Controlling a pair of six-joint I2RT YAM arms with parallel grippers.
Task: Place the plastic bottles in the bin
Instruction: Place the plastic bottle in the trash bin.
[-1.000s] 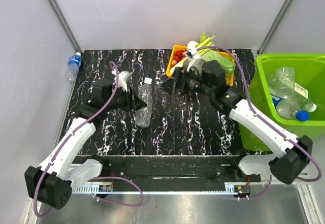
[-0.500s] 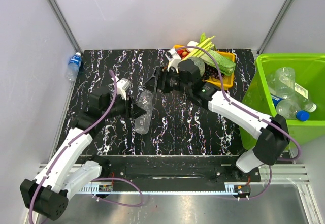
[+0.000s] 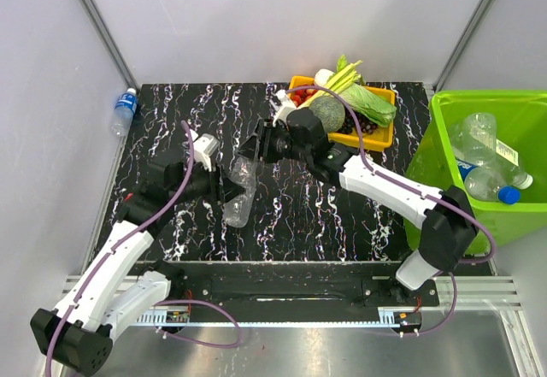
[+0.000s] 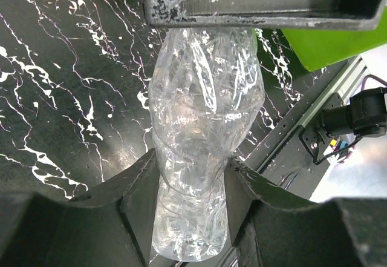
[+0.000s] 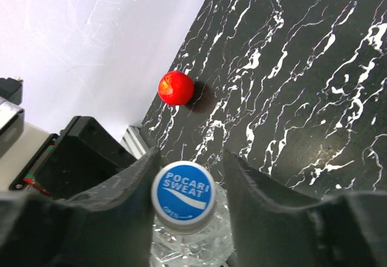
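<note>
A clear crumpled plastic bottle [image 3: 239, 196] [image 4: 202, 115] hangs above the black marbled table, left of centre. My left gripper [image 3: 229, 191] [image 4: 192, 161] is shut on its lower body. My right gripper [image 3: 255, 150] [image 5: 190, 158] has reached in from the right and is shut around the bottle's neck. The blue Pocari Sweat cap [image 5: 182, 197] sits between its fingers. The lime-green bin [image 3: 444, 108] stands off the table's right edge with a few clear bottles [image 3: 487, 180] inside. Another bottle with a blue label [image 3: 124, 108] lies beyond the table's far left corner.
A yellow tray [image 3: 369, 138] of vegetables stands at the back, behind my right arm. A small red fruit [image 5: 176, 88] lies on the table near the left edge. The bin's green wall [image 4: 326, 43] shows in the left wrist view.
My right arm swung left from the tray to the bottle's cap end and its jaws closed there. My left gripper kept its hold and shifted the bottle slightly nearer.
</note>
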